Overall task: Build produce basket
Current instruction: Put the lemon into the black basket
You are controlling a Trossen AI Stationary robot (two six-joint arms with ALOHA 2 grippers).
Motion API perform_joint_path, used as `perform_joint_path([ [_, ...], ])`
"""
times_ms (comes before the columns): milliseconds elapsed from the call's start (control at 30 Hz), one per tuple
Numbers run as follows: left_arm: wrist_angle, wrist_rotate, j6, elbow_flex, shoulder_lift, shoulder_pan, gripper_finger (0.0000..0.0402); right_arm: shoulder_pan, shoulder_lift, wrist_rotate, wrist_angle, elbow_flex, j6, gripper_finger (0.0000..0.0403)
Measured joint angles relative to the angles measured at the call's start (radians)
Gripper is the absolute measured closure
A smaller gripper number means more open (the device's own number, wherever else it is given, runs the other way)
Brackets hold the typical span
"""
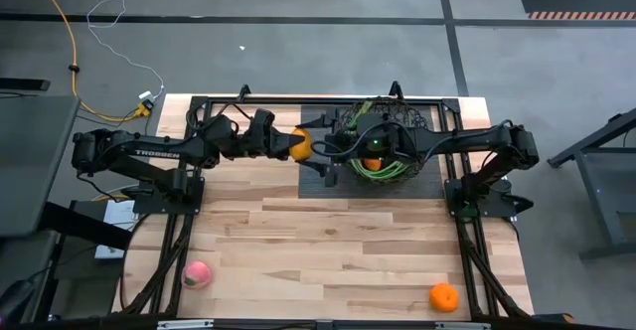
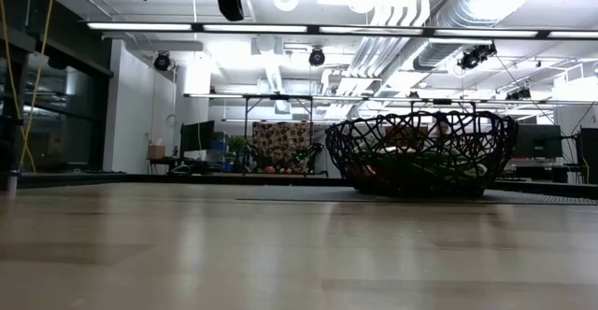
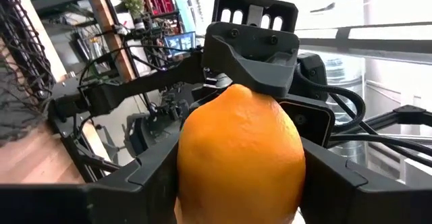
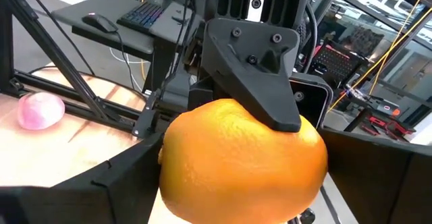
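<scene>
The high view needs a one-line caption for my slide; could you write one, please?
Left tool and right tool meet on an orange beside the basket; a peach and second orange lie apart.

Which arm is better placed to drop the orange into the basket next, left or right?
Right. The right arm reaches over the basket, while both pincers hold the same orange just outside the rim.
</scene>
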Motion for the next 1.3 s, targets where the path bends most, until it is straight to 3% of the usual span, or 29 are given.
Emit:
perform_joint_path([
  [233, -0.003, -0.047, 0.100, 0.001, 0.002, 0.000, 0.0137, 0.000, 0.000, 0.042, 0.000, 0.000, -0.007, 0.0067],
  [533, 0.017, 0.041, 0.120, 0.002, 0.003, 0.037, 0.0059, -0.001, -0.007, 0.043, -0.007, -0.001, -0.004, 0.0068],
  [733, 0.020, 0.172, 0.112, 0.003, -0.022, 0.131, 0.0053, -0.003, -0.046, 0.082, -0.020, -0.002, -0.005, 0.0068],
  [933, -0.031, 0.190, 0.177, 0.005, -0.087, 0.247, 0.0053, -0.003, -0.131, 0.168, -0.111, -0.005, -0.005, 0.0068],
  [1133, -0.250, 0.177, 0.404, 0.005, -0.210, 0.320, 0.0052, -0.005, -0.244, 0.275, -0.288, -0.005, 0.037, 0.0066],
  [1300, -0.510, 0.036, 0.752, 0.004, -0.332, 0.270, 0.0052, -0.032, -0.338, 0.315, -0.470, -0.003, 0.154, 0.0065],
])
